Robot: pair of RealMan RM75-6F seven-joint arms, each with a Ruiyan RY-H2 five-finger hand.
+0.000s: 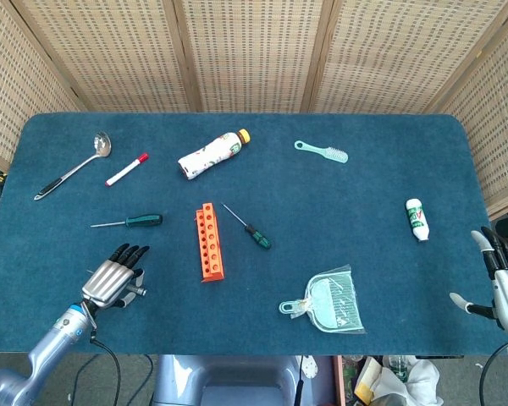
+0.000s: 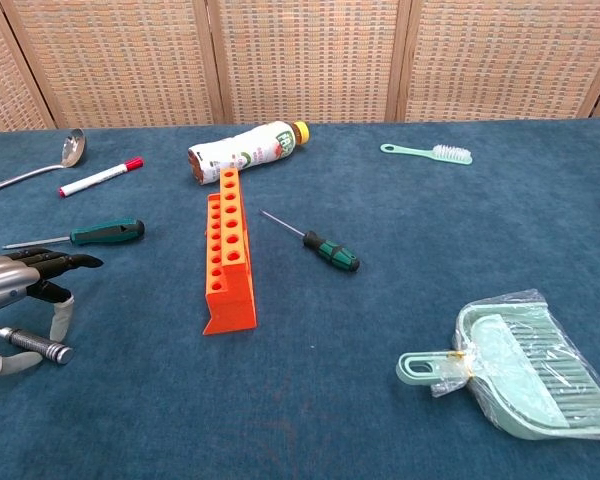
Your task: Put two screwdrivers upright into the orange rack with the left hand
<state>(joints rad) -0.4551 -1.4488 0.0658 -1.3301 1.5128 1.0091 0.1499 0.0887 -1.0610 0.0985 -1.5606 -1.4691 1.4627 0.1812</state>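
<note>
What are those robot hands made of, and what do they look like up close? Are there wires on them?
The left hand has a ribbed, silvery metal back and black fingers with pale tips. Its forearm is a smooth silver-grey tube with a blue ring at the wrist, and a black cable loops beneath it. The right hand looks the same: silver palm, dark fingers, light fingertips, with a black cable below.

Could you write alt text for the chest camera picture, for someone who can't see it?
On a blue cloth table, a long orange plastic rack lies with its holes empty, a green-handled screwdriver to its right and another to its left. The robot's metal left hand is down at the left edge, its fingers on either side of a small silver-handled tool.
</note>
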